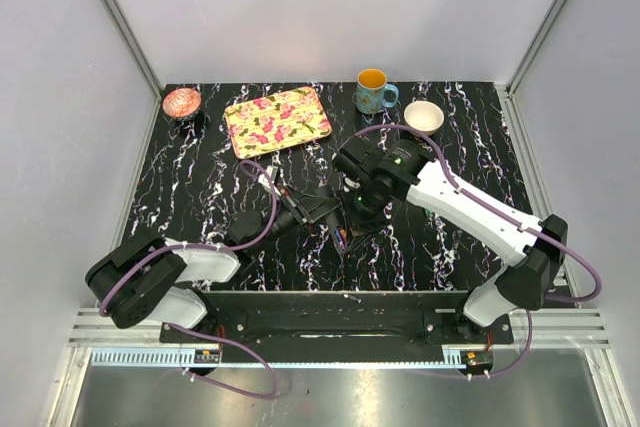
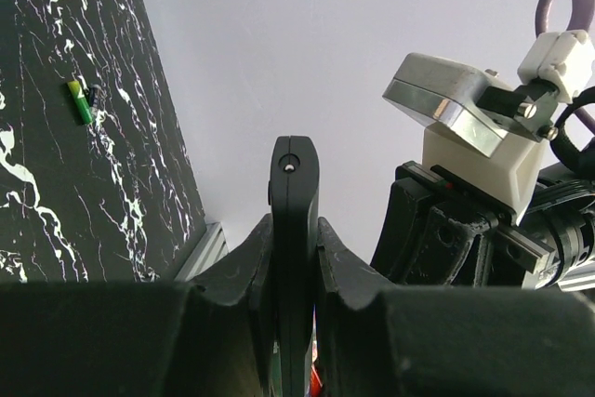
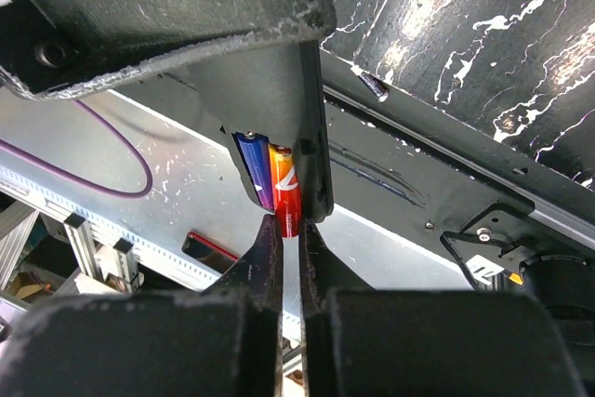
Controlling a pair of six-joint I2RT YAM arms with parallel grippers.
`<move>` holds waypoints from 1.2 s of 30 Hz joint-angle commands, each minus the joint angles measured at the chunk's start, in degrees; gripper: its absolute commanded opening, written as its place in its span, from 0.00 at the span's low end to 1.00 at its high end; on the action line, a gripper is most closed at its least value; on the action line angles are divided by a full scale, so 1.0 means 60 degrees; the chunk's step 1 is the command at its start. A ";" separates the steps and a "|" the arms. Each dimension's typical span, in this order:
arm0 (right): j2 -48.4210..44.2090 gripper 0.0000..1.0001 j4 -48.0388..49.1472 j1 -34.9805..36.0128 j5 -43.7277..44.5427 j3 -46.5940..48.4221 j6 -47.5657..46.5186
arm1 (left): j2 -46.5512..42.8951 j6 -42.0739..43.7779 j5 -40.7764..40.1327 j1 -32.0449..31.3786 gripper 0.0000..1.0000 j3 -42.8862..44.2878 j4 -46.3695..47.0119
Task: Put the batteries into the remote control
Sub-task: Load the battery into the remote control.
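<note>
My left gripper (image 2: 295,223) is shut on the remote control (image 2: 295,183), a flat black bar held edge-on and off the table. In the right wrist view the remote's (image 3: 311,118) open compartment faces me. It holds a blue-purple battery (image 3: 253,169) and beside it a red-orange battery (image 3: 286,194). My right gripper (image 3: 287,222) is shut on the lower end of the red-orange battery, which sticks out of the compartment. In the top view both grippers, left (image 1: 312,213) and right (image 1: 352,209), meet over the middle of the table.
A floral tray (image 1: 278,120), a teal mug (image 1: 373,92), a white bowl (image 1: 423,116) and a pink bowl (image 1: 182,102) stand along the back. A small green and black item (image 2: 82,101) lies on the marble table (image 2: 56,202). Another small cylinder (image 3: 372,86) lies near the front edge.
</note>
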 commanded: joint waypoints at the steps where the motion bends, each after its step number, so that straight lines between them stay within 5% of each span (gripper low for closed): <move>1: 0.0201 0.00 -0.0019 -0.0304 0.0078 0.0528 -0.0336 | -0.0020 -0.0561 0.0037 -0.0104 0.00 -0.0038 0.3427; 28: 0.0289 0.41 -0.0401 -0.0333 0.0269 0.1275 -0.0439 | 0.0786 -0.1367 -0.0462 -0.0133 0.00 0.0123 0.3368; 36: -0.0396 0.45 -0.0066 -0.0348 0.0896 0.1730 -0.0293 | 0.0962 -0.1499 -0.0389 -0.0118 0.00 0.0152 0.3471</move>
